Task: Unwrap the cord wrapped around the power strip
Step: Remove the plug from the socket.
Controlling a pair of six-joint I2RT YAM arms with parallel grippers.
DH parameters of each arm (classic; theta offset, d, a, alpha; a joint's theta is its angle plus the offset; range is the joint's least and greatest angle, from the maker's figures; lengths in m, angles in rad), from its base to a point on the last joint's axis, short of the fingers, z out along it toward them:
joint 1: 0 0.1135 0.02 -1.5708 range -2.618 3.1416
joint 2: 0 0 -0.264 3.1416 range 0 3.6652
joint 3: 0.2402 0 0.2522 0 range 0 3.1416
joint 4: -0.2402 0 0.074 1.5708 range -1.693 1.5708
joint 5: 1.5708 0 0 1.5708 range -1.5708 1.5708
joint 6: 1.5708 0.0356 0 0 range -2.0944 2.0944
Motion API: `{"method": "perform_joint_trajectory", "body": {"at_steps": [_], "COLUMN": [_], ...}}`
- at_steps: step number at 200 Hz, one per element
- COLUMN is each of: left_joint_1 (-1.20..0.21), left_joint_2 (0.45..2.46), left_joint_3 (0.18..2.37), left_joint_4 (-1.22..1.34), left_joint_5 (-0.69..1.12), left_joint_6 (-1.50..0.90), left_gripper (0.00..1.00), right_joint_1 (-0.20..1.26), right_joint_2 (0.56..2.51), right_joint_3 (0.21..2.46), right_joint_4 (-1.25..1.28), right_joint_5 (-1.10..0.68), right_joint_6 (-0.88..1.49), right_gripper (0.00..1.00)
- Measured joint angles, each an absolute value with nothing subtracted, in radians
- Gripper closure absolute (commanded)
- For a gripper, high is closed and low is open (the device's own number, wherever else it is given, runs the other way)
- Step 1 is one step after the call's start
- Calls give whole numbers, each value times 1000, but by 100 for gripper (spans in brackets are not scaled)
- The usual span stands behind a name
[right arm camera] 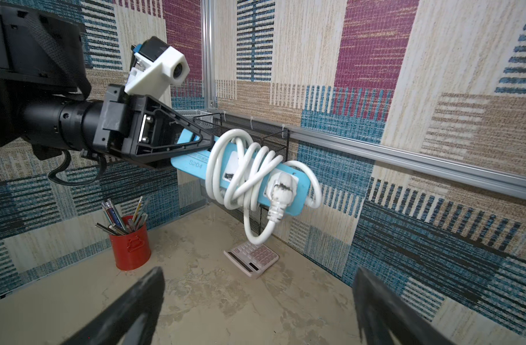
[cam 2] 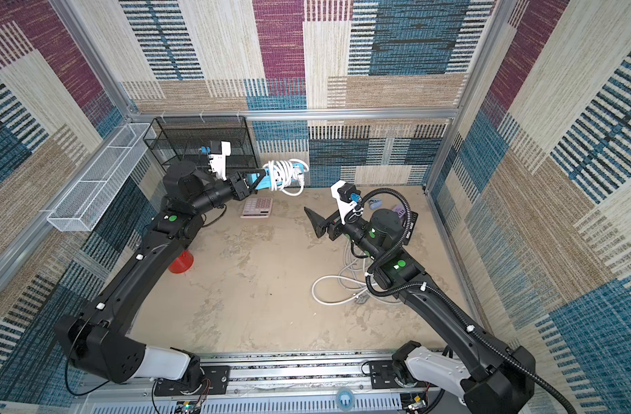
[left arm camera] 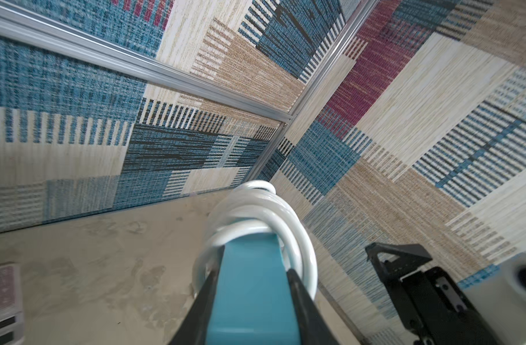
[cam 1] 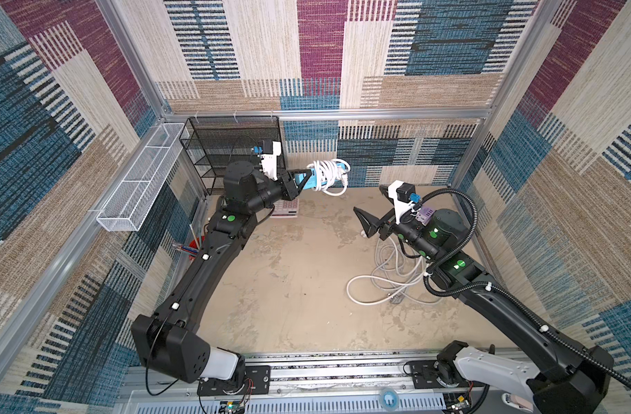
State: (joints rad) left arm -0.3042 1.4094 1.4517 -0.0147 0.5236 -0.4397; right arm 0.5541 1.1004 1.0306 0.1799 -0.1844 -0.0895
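Observation:
A light blue power strip (right arm camera: 193, 162) hangs in the air near the back wall, with a white cord (right arm camera: 225, 167) coiled several times round its middle. The cord's plug (right arm camera: 281, 185) lies against the strip's face, and one loop droops below it. My left gripper (cam 1: 307, 180) is shut on the strip's near end, a finger on each long side (left arm camera: 255, 260). Both top views show the strip (cam 2: 267, 182) and the cord (cam 2: 281, 172). To the right of the strip and lower, my right gripper (cam 1: 360, 222) stands open and empty, its jaws wide apart (right arm camera: 258, 273) and facing the strip.
A black mesh shelf (cam 1: 231, 150) and a white wire basket (cam 1: 142, 179) stand at the back left. A calculator (cam 2: 256, 208) lies under the strip, and a red pen cup (cam 2: 180, 262) stands by the left arm. Loose pale cables (cam 1: 378, 283) lie under the right arm.

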Motion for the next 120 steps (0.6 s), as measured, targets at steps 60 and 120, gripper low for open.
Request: {"method": "perform_joint_trajectory", "body": {"at_steps": [60, 120], "left_joint_1": [-306, -306], "left_joint_2": [1291, 1218], "left_joint_3": [1283, 1138], "left_joint_4": [-52, 70], "left_joint_5": [449, 460], "left_joint_6": [-213, -154], "left_gripper": [100, 100], "right_joint_1": [554, 551], "right_joint_2": [1235, 1378], "right_joint_3": [1129, 1158], "right_joint_4": [148, 108], "right_joint_5": [-254, -363], "right_joint_6": [-41, 30], "right_gripper": [2, 1]}}
